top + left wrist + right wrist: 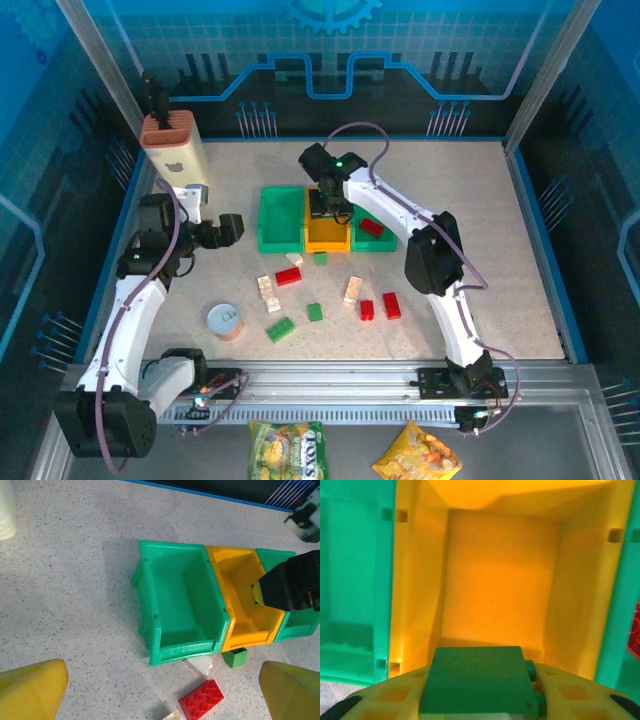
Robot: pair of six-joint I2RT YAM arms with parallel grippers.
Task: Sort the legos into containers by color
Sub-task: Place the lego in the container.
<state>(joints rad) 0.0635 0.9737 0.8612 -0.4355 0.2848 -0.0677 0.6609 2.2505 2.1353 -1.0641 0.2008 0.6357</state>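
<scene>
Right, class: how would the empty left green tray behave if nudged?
The left green tray looks thin-walled and empty, so probably light and quick to slide. Flat-bottomed and broad, it seems unlikely to tip. Pressed against the orange tray, it might shove that too.

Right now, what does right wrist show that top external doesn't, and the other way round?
Right wrist: a green brick gripped in the right hand, above the orange tray's bare floor. Top external: loose legos scattered on the table, the open left hand, the white-lidded can. Both: the orange tray between two green trays, a red brick in the right one.
</scene>
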